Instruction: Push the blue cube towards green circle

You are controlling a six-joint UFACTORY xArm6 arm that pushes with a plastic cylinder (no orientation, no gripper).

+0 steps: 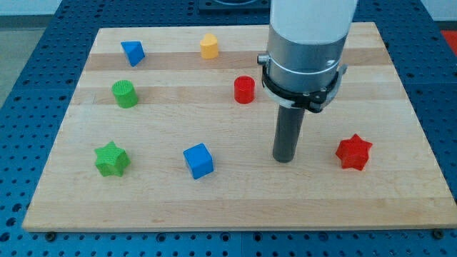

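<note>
1. A pale wooden board (235, 207) lies on a blue perforated bench (28, 57), and seven small plastic blocks are scattered across it.
2. The arm's white and grey body (308, 43) comes down from the view's top, right of centre, and ends in a straight dark rod. There are no jaws here to be open or closed, and the rod holds nothing.
3. My tip (285, 160) rests on the board in the lower right-centre, touching no block.
4. The blue cube (198, 160) sits well to the view's left of my tip, at about the same height in the view, with bare wood between them.
5. The green circle, a squat ribbed green cylinder (125, 93), stands up and to the view's left of the blue cube, well apart from it.
6. A green star-shaped block (111, 158) lies at the view's left, level with the blue cube and below the green cylinder.
7. A red star-shaped block (354, 152) lies near my tip on the view's right, not touching it.
8. A red cylinder (244, 89) stands above and to the left of my tip, just beside the arm's grey collar as seen from here.
9. A blue wedge-like block (133, 53) sits near the board's top left; its exact shape is hard to make out.
10. A yellow block (209, 46), roughly pentagonal, sits at the top centre.
</note>
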